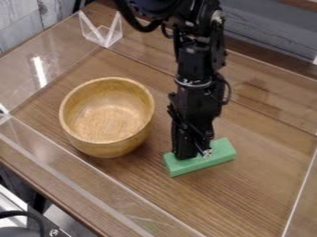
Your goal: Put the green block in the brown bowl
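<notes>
Black arm comes down steeply from the far edge of the desk (254,199), gripper (196,155) pointing almost straight down onto the block (221,154). Fingers are over the top of the block, not around it; fingertips hide part of it. Block lies flat on the wood, not lifted, long axis slanted, left end nearer the front edge, right end further back. It sits around mid-desk, a bit toward the front, just right of the bowl (102,144), near but not touching. Bowl stands upright left of centre, nothing visible inside. Low clear walls (37,153) run along the desk edges. A small clear folded stand (102,30) sits at the far left corner, well apart from the rest.
</notes>
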### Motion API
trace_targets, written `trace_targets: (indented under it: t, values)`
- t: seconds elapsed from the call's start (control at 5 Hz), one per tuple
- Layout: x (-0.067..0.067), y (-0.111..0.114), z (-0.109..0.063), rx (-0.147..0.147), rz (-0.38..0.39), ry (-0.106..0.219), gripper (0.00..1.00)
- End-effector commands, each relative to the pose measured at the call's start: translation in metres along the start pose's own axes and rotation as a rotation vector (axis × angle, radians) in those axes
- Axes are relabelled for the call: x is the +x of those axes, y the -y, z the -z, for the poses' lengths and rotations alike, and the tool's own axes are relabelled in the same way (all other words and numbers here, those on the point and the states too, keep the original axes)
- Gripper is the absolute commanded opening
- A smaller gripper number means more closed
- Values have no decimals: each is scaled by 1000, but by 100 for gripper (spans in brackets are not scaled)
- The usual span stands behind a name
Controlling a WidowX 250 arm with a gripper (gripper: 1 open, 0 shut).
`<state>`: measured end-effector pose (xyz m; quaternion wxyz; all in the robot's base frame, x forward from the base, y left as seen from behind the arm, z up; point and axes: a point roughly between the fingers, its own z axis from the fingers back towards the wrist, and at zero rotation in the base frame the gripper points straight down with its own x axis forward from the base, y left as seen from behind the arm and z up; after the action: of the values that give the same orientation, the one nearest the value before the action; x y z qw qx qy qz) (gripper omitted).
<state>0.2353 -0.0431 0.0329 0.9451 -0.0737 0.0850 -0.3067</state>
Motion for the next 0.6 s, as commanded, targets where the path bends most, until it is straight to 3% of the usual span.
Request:
trace_targets:
  t: [0.0, 0.4]
  values:
    - [-1, 0, -4, 6, -5, 20, 0]
    - [-3, 2, -5, 1, -18, 35, 0]
